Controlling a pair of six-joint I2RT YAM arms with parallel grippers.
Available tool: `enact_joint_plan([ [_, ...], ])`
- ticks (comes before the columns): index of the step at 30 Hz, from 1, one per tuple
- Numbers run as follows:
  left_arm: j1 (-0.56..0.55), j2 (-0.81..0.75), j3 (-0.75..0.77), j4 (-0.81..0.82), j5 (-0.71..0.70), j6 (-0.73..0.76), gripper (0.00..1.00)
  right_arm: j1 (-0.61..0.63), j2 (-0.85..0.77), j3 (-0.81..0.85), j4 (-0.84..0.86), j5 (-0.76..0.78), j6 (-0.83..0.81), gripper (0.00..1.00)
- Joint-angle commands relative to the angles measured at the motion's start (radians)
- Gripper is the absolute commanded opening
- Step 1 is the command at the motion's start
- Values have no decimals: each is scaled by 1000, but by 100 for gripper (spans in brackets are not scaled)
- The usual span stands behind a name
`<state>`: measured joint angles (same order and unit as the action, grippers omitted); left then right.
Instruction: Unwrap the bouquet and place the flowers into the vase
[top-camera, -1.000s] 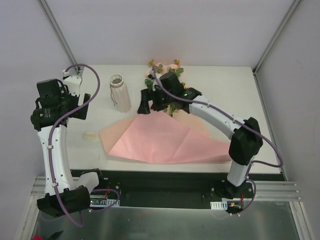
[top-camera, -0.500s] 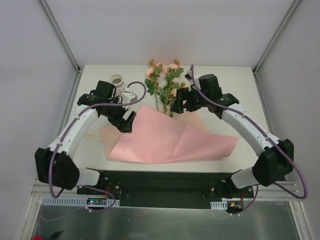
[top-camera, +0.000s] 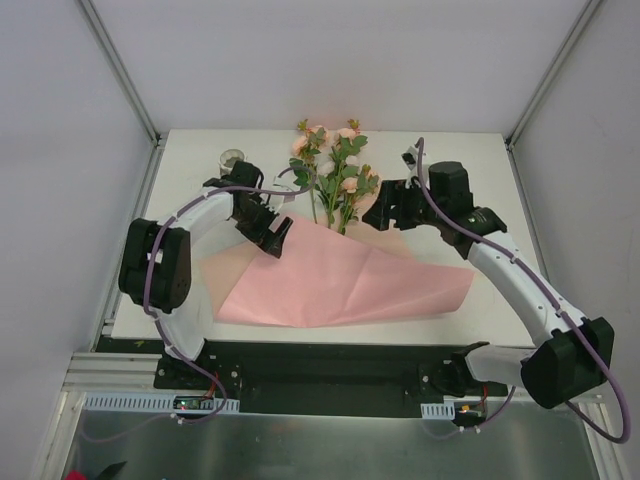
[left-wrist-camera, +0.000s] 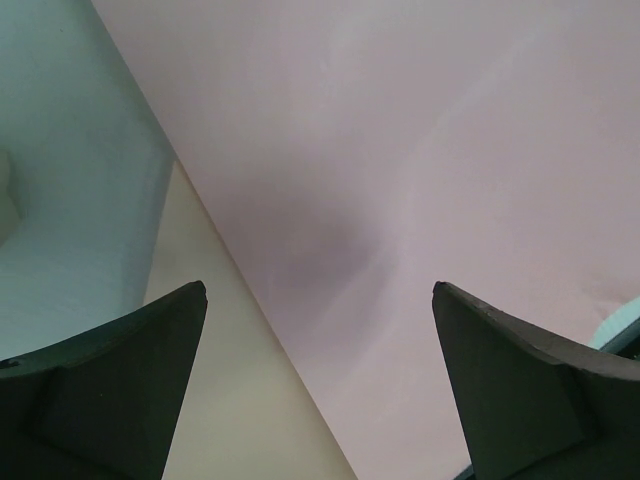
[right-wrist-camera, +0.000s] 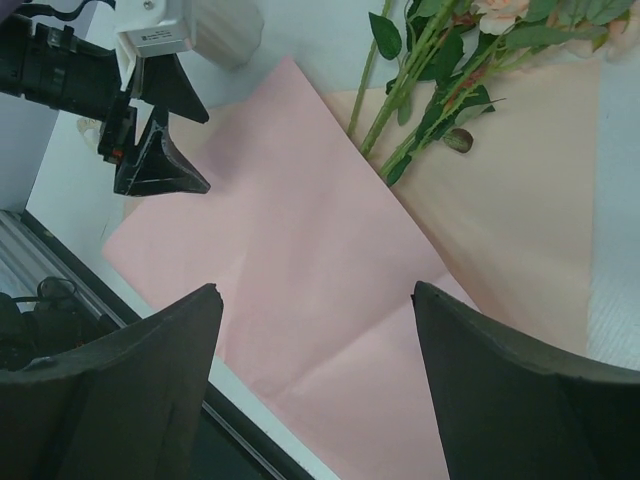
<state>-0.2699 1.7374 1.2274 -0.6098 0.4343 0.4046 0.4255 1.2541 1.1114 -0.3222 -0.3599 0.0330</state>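
Observation:
The flowers (top-camera: 330, 178), peach-pink roses on green stems, lie at the back middle of the table, their stems (right-wrist-camera: 420, 80) running under the edge of the pink paper (top-camera: 340, 280). A paler peach sheet (right-wrist-camera: 520, 200) lies under them. Only the mouth of the white vase (top-camera: 232, 157) shows behind my left arm; its ribbed body (right-wrist-camera: 225, 30) appears in the right wrist view. My left gripper (top-camera: 272, 236) hangs open over the paper's upper left edge (left-wrist-camera: 250, 300). My right gripper (top-camera: 385, 210) is open just right of the stems, with nothing between its fingers.
White walls with metal posts close in the table on three sides. A black rail (top-camera: 330, 360) runs along the near edge, just below the pink paper. My left arm (top-camera: 160, 265) bends over the table's left side.
My left arm has swung in from the left to the paper's upper left edge. The right arm has drawn back rightwards off the flowers, its jaws narrowing a little.

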Motion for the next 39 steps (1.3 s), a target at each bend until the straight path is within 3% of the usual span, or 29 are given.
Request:
enact_joint_plan([
  [1, -8, 65, 56, 71, -19, -15, 95, -24, -62, -18, 71, -11, 24, 80],
  [11, -12, 94, 46, 70, 10, -10, 85, -59, -67, -33, 95, -40, 57, 77],
  [19, -51, 44, 21, 70, 17, -26, 53, -62, -67, -41, 120, -45, 91, 73],
  [30, -86, -15, 47, 76, -89, -78, 28, -65, -84, -50, 141, -59, 119, 69],
  [39, -103, -65, 30, 85, -114, -102, 22, -64, -96, -51, 141, -51, 131, 66],
])
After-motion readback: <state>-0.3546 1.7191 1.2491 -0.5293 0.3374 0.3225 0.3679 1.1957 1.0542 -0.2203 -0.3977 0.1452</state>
